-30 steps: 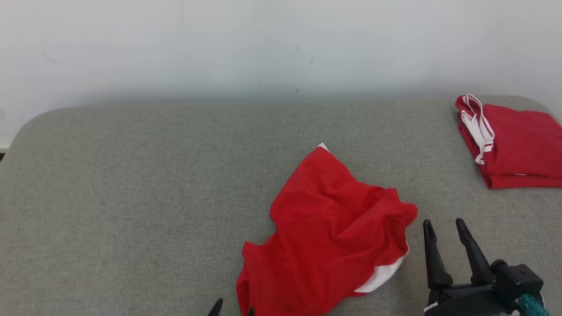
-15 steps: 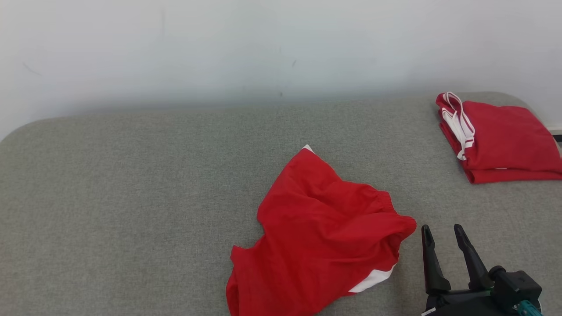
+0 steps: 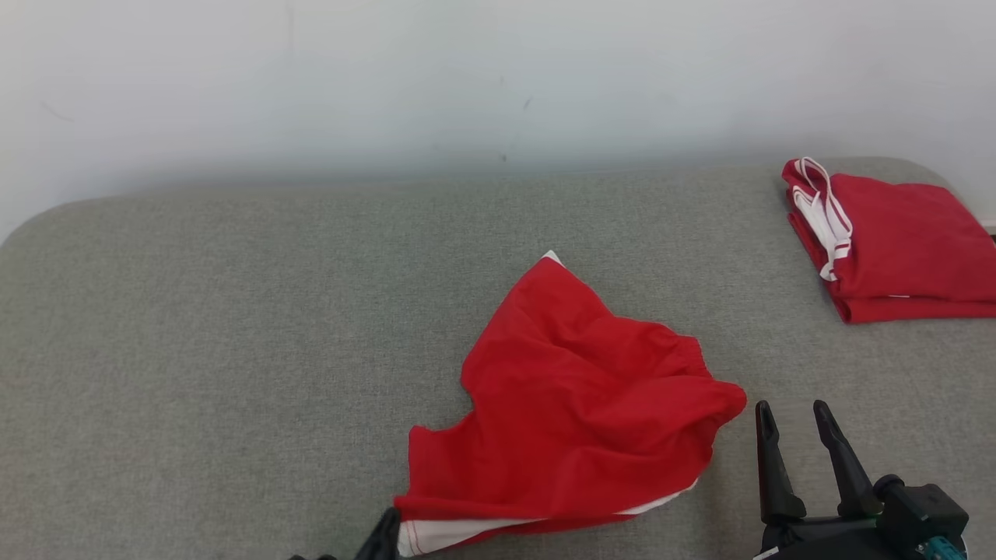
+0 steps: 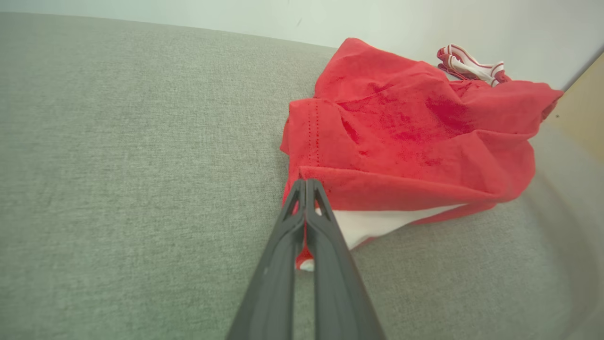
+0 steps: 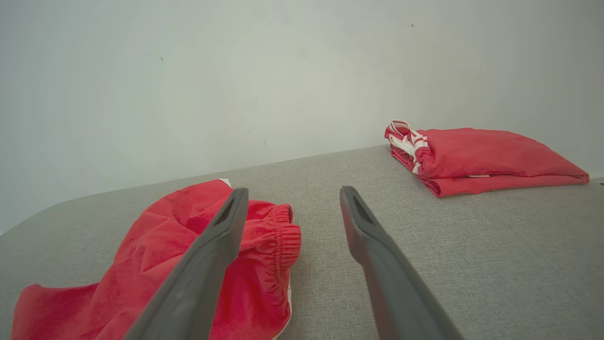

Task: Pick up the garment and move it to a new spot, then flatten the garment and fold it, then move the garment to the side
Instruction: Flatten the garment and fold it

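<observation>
The red garment (image 3: 583, 404) lies crumpled on the grey cushion (image 3: 233, 327), a little toward 5 o'clock from the middle of the head view. Its near corner, at about 7 o'clock on the cloth, is turned up so a white strip shows. The left gripper (image 4: 306, 186) is there, with its two fingers pressed tight together on that corner. A bit of red and white cloth peeks out between them, so it seems to be pinching the hem. I think a corner is a good place to grab because it is thin, and lifting by it lets the rest hang and open out. The right gripper (image 3: 791, 412) sits just beside the garment at 4 o'clock, not touching it. Its fingers are spread wide and hold nothing, maybe ready for the bunchy waistband close by. Well apart, at 2 o'clock, a folded red pile (image 3: 903, 249) sits out of the way. In the head view the bottom edge cuts off most of the left gripper. How much cloth it has is hard to tell. The pile's right end is cut off too, and I cannot tell how many pieces are in it.
</observation>
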